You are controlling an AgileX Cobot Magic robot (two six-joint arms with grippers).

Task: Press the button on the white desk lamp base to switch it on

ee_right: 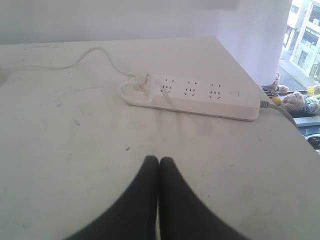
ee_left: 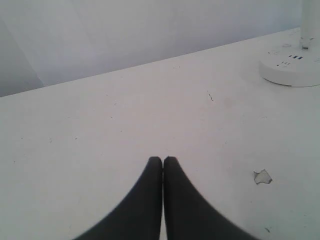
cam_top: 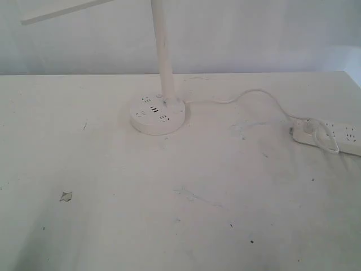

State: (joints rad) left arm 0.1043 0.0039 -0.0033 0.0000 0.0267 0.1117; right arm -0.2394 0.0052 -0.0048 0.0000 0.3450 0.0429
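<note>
The white desk lamp base (cam_top: 157, 114) is a round flat puck with dark socket holes, standing at the table's middle back. Its slim pole (cam_top: 163, 51) rises from it, and the flat bar head (cam_top: 62, 11) shows at the top left. The base (ee_left: 292, 67) also appears far off in the left wrist view. My left gripper (ee_left: 163, 160) is shut with nothing in it, over bare table, well away from the base. My right gripper (ee_right: 158, 160) is also shut and empty, short of the power strip. Neither gripper appears in the exterior view.
A long white power strip (cam_top: 338, 135) lies at the right edge, with the lamp's white cord (cam_top: 248, 96) plugged into it; the strip (ee_right: 200, 95) lies across the upper middle of the right wrist view. A small scrap (cam_top: 66, 196) lies on the table's left. The table edge (ee_right: 280, 125) drops off beyond the strip.
</note>
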